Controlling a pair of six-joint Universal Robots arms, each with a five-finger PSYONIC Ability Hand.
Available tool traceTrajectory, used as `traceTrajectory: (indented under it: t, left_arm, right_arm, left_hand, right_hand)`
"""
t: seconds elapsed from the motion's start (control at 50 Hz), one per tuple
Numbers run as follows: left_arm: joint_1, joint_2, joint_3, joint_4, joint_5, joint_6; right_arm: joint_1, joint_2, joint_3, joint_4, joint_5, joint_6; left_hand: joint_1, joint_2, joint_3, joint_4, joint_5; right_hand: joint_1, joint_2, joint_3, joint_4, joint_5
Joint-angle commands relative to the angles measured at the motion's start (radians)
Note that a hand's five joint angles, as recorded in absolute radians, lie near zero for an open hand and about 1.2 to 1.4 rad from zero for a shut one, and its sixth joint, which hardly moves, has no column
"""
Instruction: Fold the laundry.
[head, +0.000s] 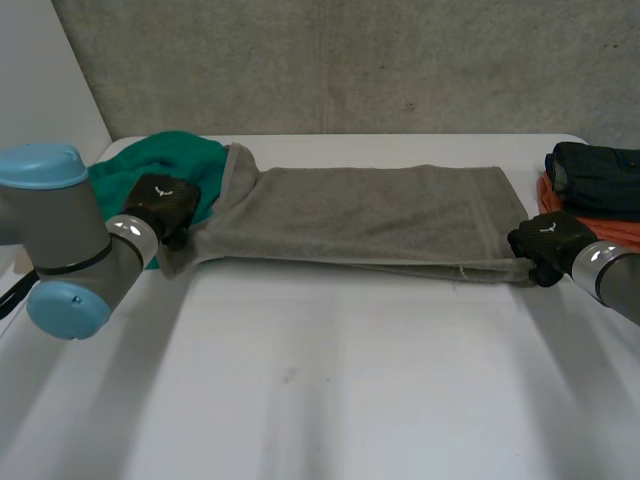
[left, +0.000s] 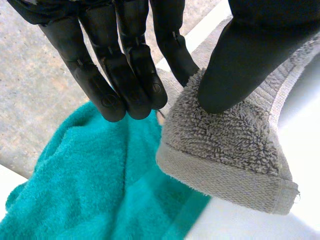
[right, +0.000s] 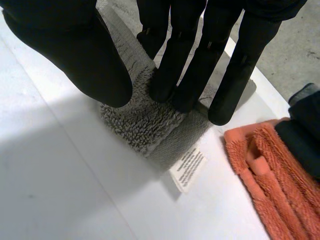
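A towel (head: 370, 215) is stretched flat across the desk (head: 330, 380) between both robot hands. Its left end is held lifted, pinched between the thumb and fingers of the left robot hand (head: 160, 205), and a teal cloth (head: 160, 160) is seen just behind that end. Its near right corner, beside an orange cloth (head: 610, 230), is pinched between the thumb and fingers of the right robot hand (head: 545, 240).

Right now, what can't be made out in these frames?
- Label on the grey towel: right wrist view, print too small to read.
- Dark cloth on the orange towel: head view, cut off by the edge; type unclear.
- Teal towel: head view, partly under the grey towel and behind the left hand; full extent hidden.
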Motion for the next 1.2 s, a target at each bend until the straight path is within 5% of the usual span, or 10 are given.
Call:
traceTrajectory:
  t: [0.02, 0.24, 0.34, 0.7, 1.12, 1.14, 1.16, 1.2]
  left_arm:
    - [0.001, 0.088, -0.123, -0.116, -0.001, 0.047]
    - [-0.003, 0.249, -0.344, -0.519, -0.006, 0.217]
    - [-0.023, 0.264, -0.354, -0.578, -0.006, 0.289]
    - [-0.075, -0.044, 0.221, -0.466, -0.129, 0.061]
    - [-0.127, -0.411, 0.785, -0.468, -0.279, 0.018]
    - [-0.135, -0.423, 0.800, -0.452, -0.261, 0.019]
    - [-0.140, -0.426, 0.803, -0.445, -0.252, 0.021]
    - [-0.149, -0.428, 0.802, -0.429, -0.233, 0.018]
  right_arm:
    - [-0.055, -0.121, 0.129, 0.087, 0.003, -0.132]
    - [-0.178, -0.307, 0.369, 0.552, 0.130, -0.534]
    - [-0.191, -0.351, 0.375, 0.565, 0.127, -0.550]
    - [-0.003, -0.129, 0.044, 0.102, 0.103, -0.184]
    - [0.109, 0.281, -0.386, -0.237, 0.193, -0.096]
    - [0.121, 0.317, -0.428, -0.221, 0.204, -0.097]
    - [0.127, 0.336, -0.448, -0.204, 0.215, -0.100]
    - [0.144, 0.366, -0.490, -0.159, 0.248, -0.113]
  left_hand:
    - [0.240, 0.199, 0.206, 0.200, 0.241]
    - [0.240, 0.199, 0.206, 0.200, 0.241]
    - [0.240, 0.199, 0.206, 0.200, 0.241]
    - [0.240, 0.199, 0.206, 0.200, 0.241]
    - [0.240, 0.199, 0.206, 0.200, 0.241]
    - [-0.402, -0.443, -0.436, -0.442, -0.401]
    - [-0.763, -0.804, -0.797, -0.803, -0.762]
    - [-0.981, -1.023, -1.015, -1.022, -0.981]
  right_hand:
    - [0.259, 0.216, 0.207, 0.199, 0.221]
    - [0.259, 0.216, 0.207, 0.199, 0.221]
    - [0.259, 0.216, 0.207, 0.199, 0.221]
    - [0.259, 0.216, 0.207, 0.199, 0.221]
    - [0.259, 0.216, 0.207, 0.199, 0.221]
    - [-0.587, -0.630, -0.639, -0.647, -0.625]
    - [-0.963, -1.006, -1.015, -1.023, -1.000]
    - [-0.963, -1.006, -1.015, -1.023, -1.000]
